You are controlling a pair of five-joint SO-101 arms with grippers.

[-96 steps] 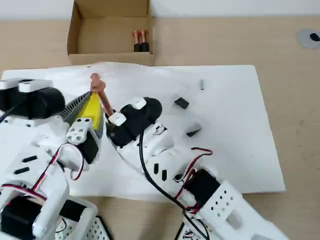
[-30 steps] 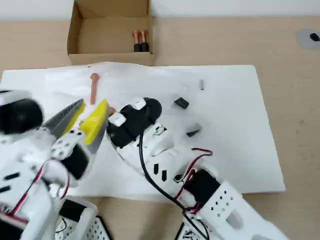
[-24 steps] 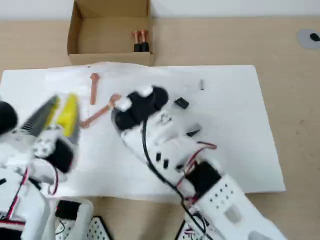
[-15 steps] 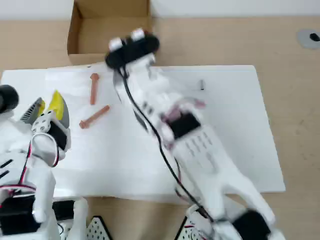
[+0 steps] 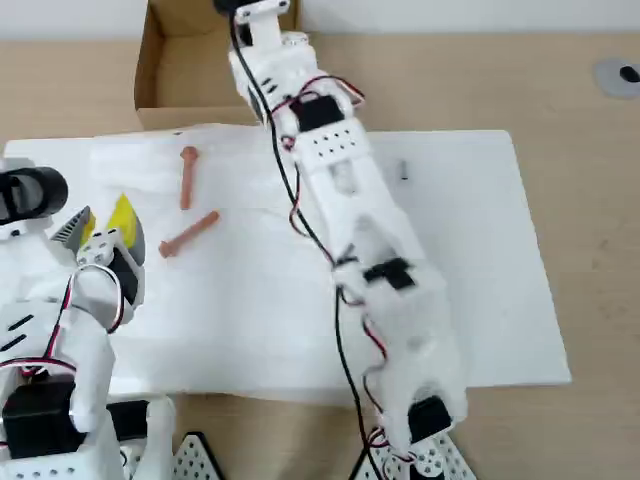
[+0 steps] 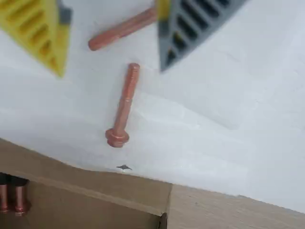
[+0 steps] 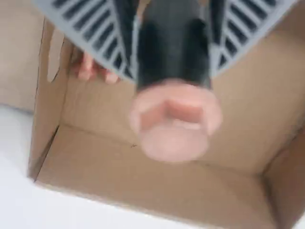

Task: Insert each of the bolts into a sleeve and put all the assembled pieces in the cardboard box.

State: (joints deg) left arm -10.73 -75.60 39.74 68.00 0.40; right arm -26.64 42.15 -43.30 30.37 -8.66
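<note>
assembled piece (image 7: pixel 174 90): copper bolt seated in a black sleeve, clamped tight between the right fingers (image 5: pixel 258 10), hanging over the open cardboard box (image 5: pixel 146 70); not yet let go.
change, right side: swung within the last second from the middle of the paper up to the box, piece carried along.
change, left side: left fingers (image 5: pixel 100 222) pulled back toward the paper's left edge; now spread wide, holding nothing.
loose bolts: one (image 5: pixel 187 177) lying straight, near the box; another (image 5: pixel 189 234) slanted, near it but not touching; both bare on the paper, no sleeve on either.
already boxed: two finished pieces (image 6: pixel 12 196) side by side against the box wall.
meaning for the task: probably a third piece about to go in; release over the box floor next, then two more bolts to sleeve; judged a little past halfway.
surface: white paper sheet (image 5: pixel 480 250), slightly wrinkled, spread on a wooden table (image 5: pixel 590 180); box on bare wood just past the paper's far edge.
room: small dark bit (image 5: pixel 404 170) on the paper; grey round disc (image 5: pixel 620 75) at the table's far right; pale strip of wall beyond.
</note>
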